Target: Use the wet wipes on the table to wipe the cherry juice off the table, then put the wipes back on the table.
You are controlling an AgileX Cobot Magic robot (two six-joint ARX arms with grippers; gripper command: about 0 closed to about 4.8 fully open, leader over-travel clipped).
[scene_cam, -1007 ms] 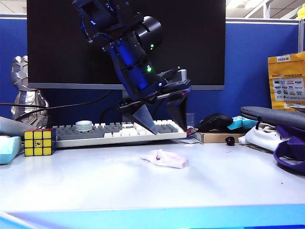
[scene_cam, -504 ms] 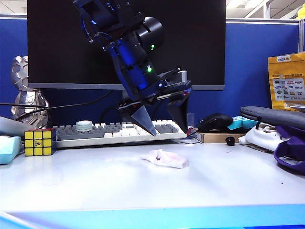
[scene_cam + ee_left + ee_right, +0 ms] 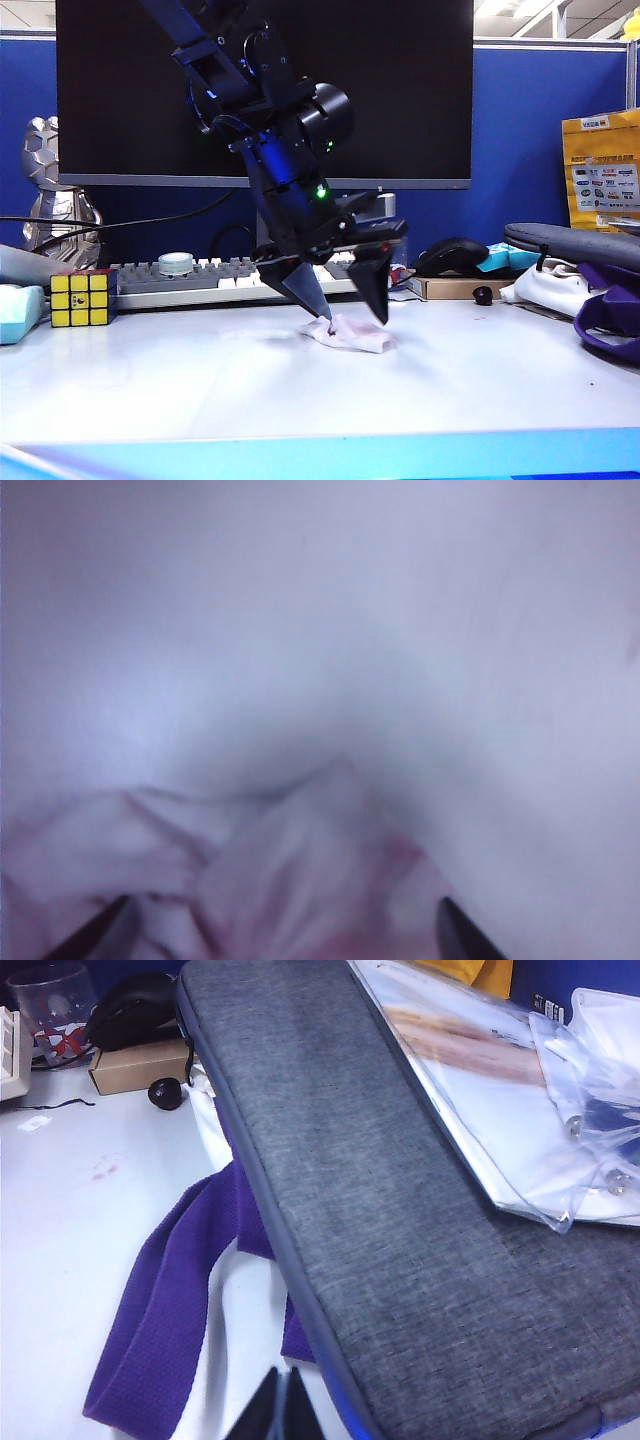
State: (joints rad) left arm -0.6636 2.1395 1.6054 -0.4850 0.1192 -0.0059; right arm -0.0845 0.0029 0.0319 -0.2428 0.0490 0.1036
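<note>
Left end effector (image 3: pixel 345 312) poised over the wet wipes (image 3: pixel 348 333) on the worktop (image 3: pixel 200 380). The two dark fingers stand spread apart, pointing steeply down, one tip on each side of the crumpled white sheet; nothing is gripped yet. The left wrist view confirms this: the wet wipes (image 3: pixel 270 875) fill the space between the two fingertips (image 3: pixel 95 935), which show at either edge of the sheet, with bare worktop beyond.

The wet wipes lie just in front of the keyboard (image 3: pixel 200 275), directly beneath the left end effector. Their long axis runs roughly parallel to the keyboard's front edge, and the fingers straddle it along that line. The coming grasp therefore appears to need only a short descent and a closing of the fingers.

The cherry juice (image 3: pixel 104 1168) shows in the right wrist view as faint reddish spots on the worktop, well to the side of the keyboard, near a small black ball (image 3: pixel 165 1092) and a purple strap (image 3: pixel 160 1300).

The right end effector (image 3: pixel 280 1410) rests closed and empty, beside a grey case (image 3: pixel 400 1210), far from the keyboard. The left arm is the nearer to the wet wipes.
</note>
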